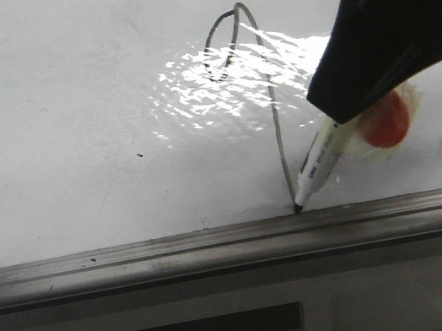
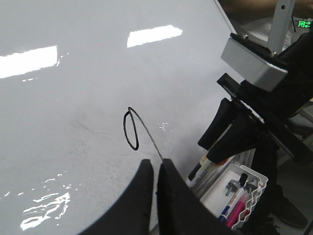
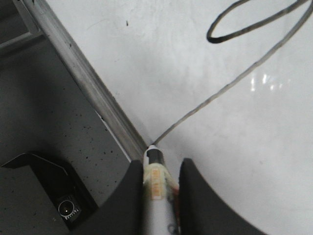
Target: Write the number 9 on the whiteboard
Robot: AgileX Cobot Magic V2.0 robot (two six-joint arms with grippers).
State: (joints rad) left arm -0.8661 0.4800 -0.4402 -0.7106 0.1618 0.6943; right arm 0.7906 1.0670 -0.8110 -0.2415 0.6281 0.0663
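Right pincer [image 1: 345,139] is clenched on a marker [image 1: 317,167], coming in from the upper right of the front frame; the marker slants down to the left and its tip touches the whiteboard [image 1: 58,117] at the very bottom of the 9 [image 1: 274,113], just above the grey edge strip [image 1: 134,254]. In the right wrist frame the marker [image 3: 155,188] sits between the two dark fingers [image 3: 129,196], its tip at the end of the grey stroke beside the strip. The 9 stands right of centre in the front frame: a long vertical stroke with a narrow loop at its upper left, partly crossed by bright glare. A small black dot [image 1: 139,155] lies on the board well left of the stroke. Left pincer [image 2: 157,171] shows at the bottom of its wrist frame, fingers nearly together with only a slim gap and nothing between them. A white basket [image 2: 247,188] with markers sits at the lower right there.
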